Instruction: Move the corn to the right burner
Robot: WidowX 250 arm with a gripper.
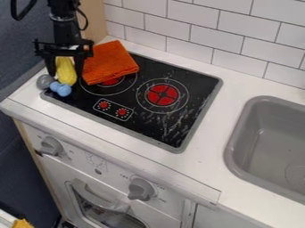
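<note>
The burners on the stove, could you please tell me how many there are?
2: the left burner, partly under the orange cloth, and the right burner, uncovered. The cloth may hide more.

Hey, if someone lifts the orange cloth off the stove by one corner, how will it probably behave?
The cloth looks like folded fabric, so it will likely flop and may unfold. Its textured surface suggests it probably won't be slippery.

It was a toy kitchen, with a stovetop, sink, tiled wall and oven door.
</note>
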